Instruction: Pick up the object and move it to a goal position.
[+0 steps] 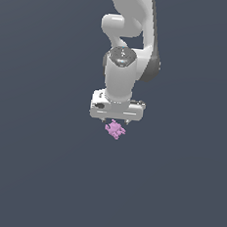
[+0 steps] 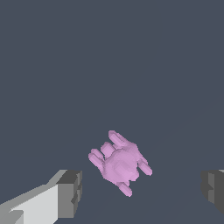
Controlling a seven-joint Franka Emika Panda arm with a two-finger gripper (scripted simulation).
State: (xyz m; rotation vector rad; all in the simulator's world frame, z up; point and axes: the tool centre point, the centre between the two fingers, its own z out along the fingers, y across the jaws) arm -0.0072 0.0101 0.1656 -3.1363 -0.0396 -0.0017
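White gripper [image 1: 115, 120] hangs just above pink-lilac pronged object [image 1: 115, 130] on dark grey floor [image 1: 36, 167]. Wrist view: fingers [image 2: 70, 193] spread wide apart — object [image 2: 120, 162] between them, touching neither pad. Nothing gripped.

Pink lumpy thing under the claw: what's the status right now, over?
Gripper open, fingers wide apart. Pink object sits between them, not touched. Nothing else in view around it.
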